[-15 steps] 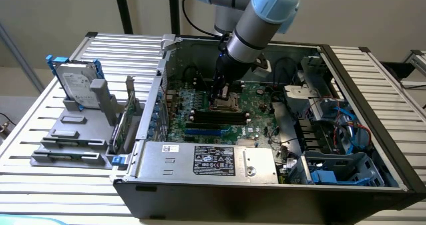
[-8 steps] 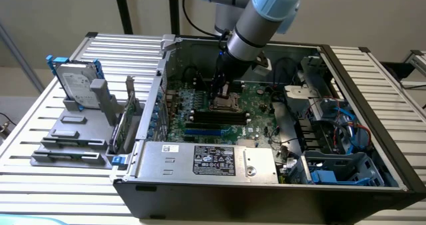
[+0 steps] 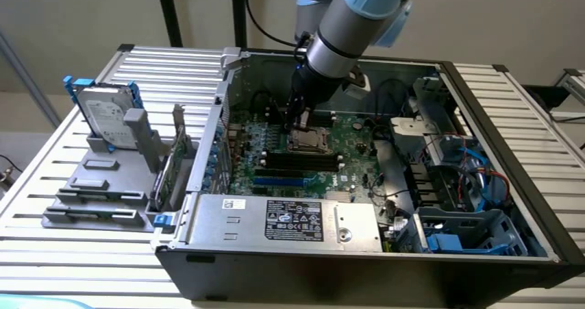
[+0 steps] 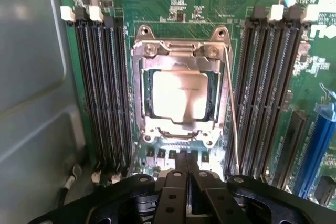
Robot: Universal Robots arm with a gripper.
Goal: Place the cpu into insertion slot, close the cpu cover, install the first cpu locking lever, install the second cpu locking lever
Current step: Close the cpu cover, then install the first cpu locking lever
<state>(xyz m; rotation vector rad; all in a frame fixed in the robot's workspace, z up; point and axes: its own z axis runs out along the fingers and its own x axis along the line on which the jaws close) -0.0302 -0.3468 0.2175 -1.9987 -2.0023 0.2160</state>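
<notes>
In the exterior view, an open computer case (image 3: 366, 261) lies on its side on a slatted desk (image 3: 55, 254). The robot arm (image 3: 352, 21) reaches down into it. Its pincer (image 3: 297, 125) hangs right over the green motherboard (image 3: 352, 141), at the edge of the silvery socket area on the exterior view's left. A large grey labelled metal box (image 3: 292, 220) sits along the near wall of the case. Outside the case, on the exterior view's left, a hard drive (image 3: 105, 114) stands upright in a grey holder.

In the wrist view, the cpu (image 4: 178, 95) lies flat in the insertion slot (image 4: 212, 98), whose dark edge shows as a narrow band around the chip. The cpu cover (image 4: 181, 50) lies down over it, its metal frame surrounding the chip and its cut-out leaving the pale top bare. A thin wire lever (image 4: 232, 108) runs along one side of the cover, between it and a bank of long black memory strips (image 4: 268, 87). Whether the lever is hooked down cannot be told. A second bank of strips (image 4: 102, 87) flanks the other side. The pincer is closed, its black fingers (image 4: 173, 192) pressed together, just beside the socket's edge. It holds nothing that shows.
</notes>
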